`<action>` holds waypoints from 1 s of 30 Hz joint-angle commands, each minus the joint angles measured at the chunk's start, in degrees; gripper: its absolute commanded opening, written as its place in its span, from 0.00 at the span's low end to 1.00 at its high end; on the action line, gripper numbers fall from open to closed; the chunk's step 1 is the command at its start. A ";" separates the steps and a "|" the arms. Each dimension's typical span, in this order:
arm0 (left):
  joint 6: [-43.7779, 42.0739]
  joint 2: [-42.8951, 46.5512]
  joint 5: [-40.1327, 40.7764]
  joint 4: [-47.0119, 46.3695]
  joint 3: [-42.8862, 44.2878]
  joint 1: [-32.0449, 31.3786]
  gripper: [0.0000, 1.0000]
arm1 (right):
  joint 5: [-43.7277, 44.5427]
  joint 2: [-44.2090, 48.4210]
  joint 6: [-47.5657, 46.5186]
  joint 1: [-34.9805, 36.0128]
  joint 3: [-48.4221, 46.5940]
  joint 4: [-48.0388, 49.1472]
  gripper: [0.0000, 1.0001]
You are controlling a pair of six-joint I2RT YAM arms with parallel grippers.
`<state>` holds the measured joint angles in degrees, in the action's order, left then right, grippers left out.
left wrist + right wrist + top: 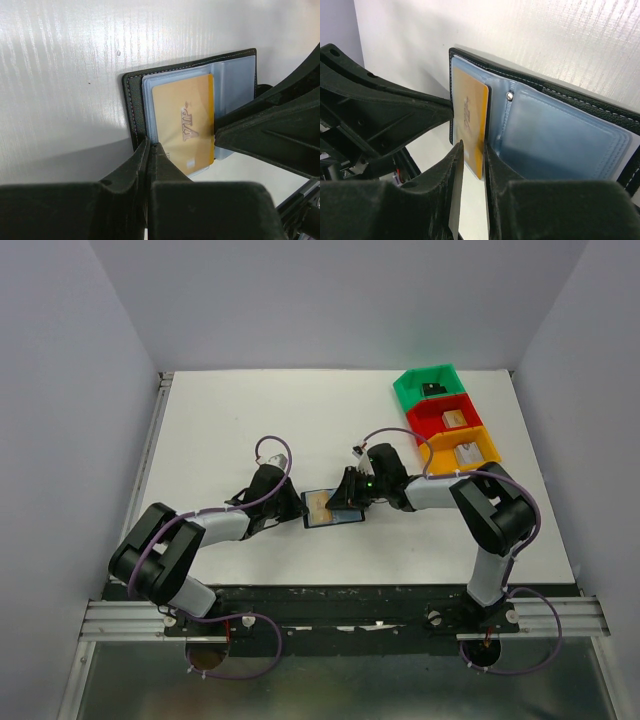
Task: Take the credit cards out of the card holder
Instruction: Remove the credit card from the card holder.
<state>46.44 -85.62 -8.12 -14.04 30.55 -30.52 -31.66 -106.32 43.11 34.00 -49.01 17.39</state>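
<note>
Right claw (472, 165) at gold card's (470, 122) edge (holder (560, 130) open)

The card holder (332, 508) lies open on the worktop (250, 420), about the middle of the top frame, a bit below centre. One credit card (185, 125) sits in its left-side pocket. The left claw (297, 508) is at the holder's left edge, the right claw (345, 502) on its right half, so the two meet over it. Three bins (447, 427) sit in a diagonal row at the upper right, well apart from the holder, each with a small item inside.
</note>
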 commanded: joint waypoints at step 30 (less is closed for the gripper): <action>0.24 -2.35 0.56 0.86 -1.10 -0.33 0.07 | -11.75 -6.61 8.12 -0.86 2.17 16.62 0.31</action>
<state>46.61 -86.02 -7.35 -15.16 30.52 -30.37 -38.46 -110.85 47.90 32.49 -47.92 25.67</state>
